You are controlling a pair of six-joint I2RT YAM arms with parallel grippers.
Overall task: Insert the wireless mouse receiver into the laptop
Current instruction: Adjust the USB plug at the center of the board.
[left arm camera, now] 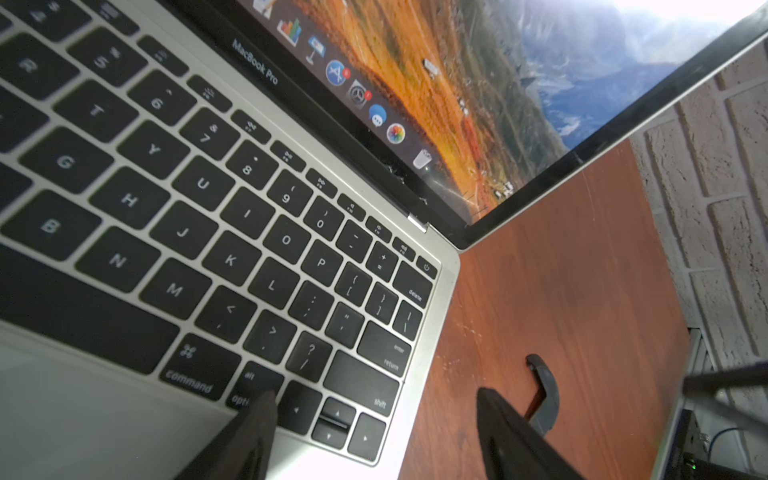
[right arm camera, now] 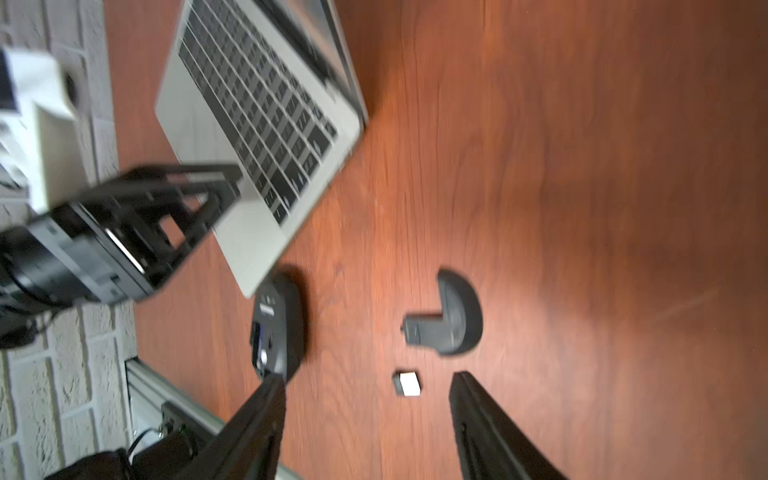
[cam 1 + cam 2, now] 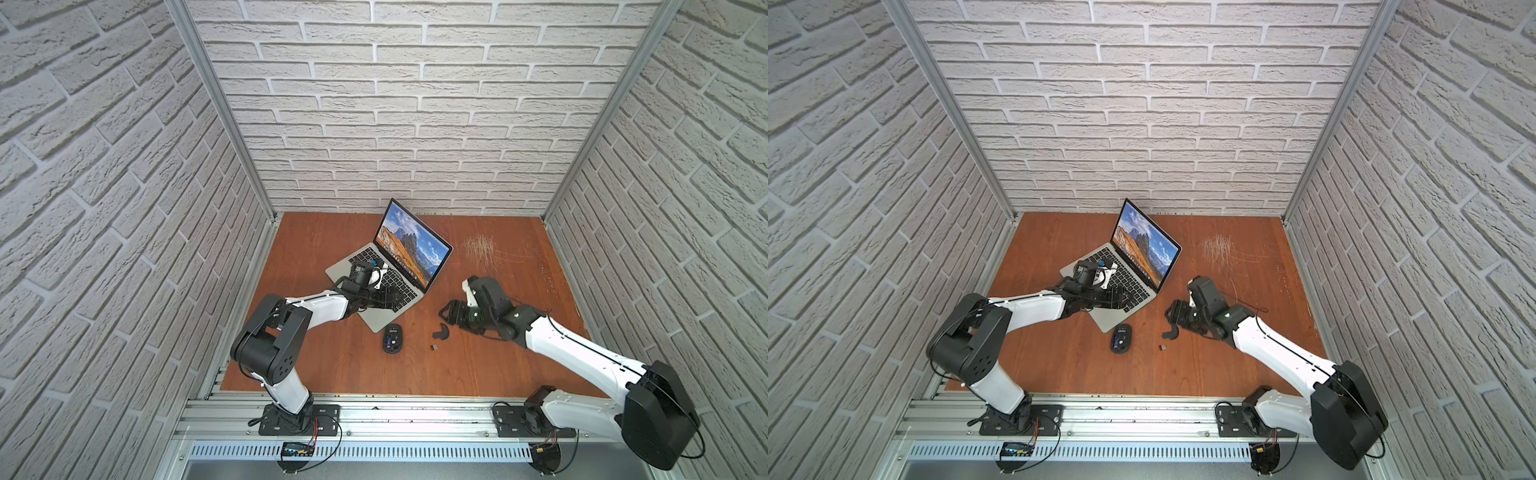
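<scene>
receiver: the wireless mouse receiver [image 2: 407,383] is lying loose on the table [image 3: 478,365], between the mouse [image 3: 392,338] and a dark half-round cover piece [image 2: 455,318], well apart from the laptop [image 3: 409,249].

right gripper: the right gripper [image 2: 365,379] is moving well above the table, not yet over it, jaws spread wide and gripping nothing. The receiver is sitting nearer one finger than the other.

left gripper: the left gripper [image 1: 376,397] is also gaping open and empty, with one finger over the keys near the keyboard's corner and the other over the laptop too.

worry #1: that stub is tiny and flat, so I'm guessing an off-centre close is going to flick it away or pinch it crooked.

worry #2: the cover piece is sitting right beside it and asking to get bumped.

worry #3: the left finger may be pressing keys or nudging the laptop.

port: not showing anywhere, so I can't tell which side.
</scene>
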